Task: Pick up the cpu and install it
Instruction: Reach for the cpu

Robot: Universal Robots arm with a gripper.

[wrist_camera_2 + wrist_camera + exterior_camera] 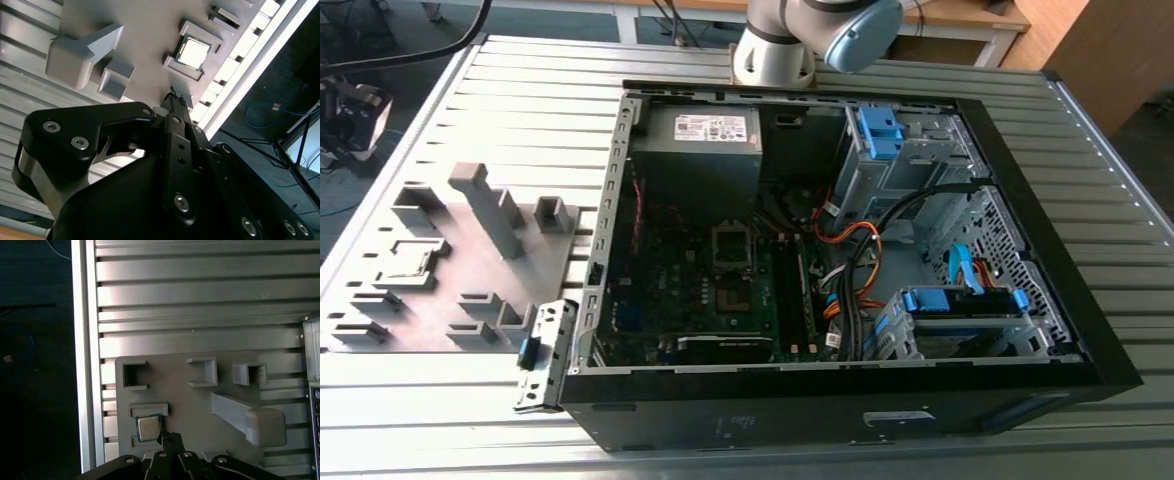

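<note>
The cpu (194,52) (148,427) is a small silver-grey square lying flat in a framed pocket of the grey fixture plate (454,300) (175,405), at the exterior view's left. In both wrist views my gripper (175,100) (169,437) hangs above the plate, its tips just beside the cpu's pocket and apart from the chip. The black fingers stand together, shut with nothing between them. The open computer case (854,250) lies on its side with the motherboard and its square socket (731,243) exposed.
The plate carries raised blocks, a tall wedge (247,417) and several empty pockets. The ribbed metal table (200,290) ends at an edge rail (82,365) close to the plate. Cables and drive bays (947,310) crowd the case on the exterior view's right. The arm's base (774,50) stands behind the case.
</note>
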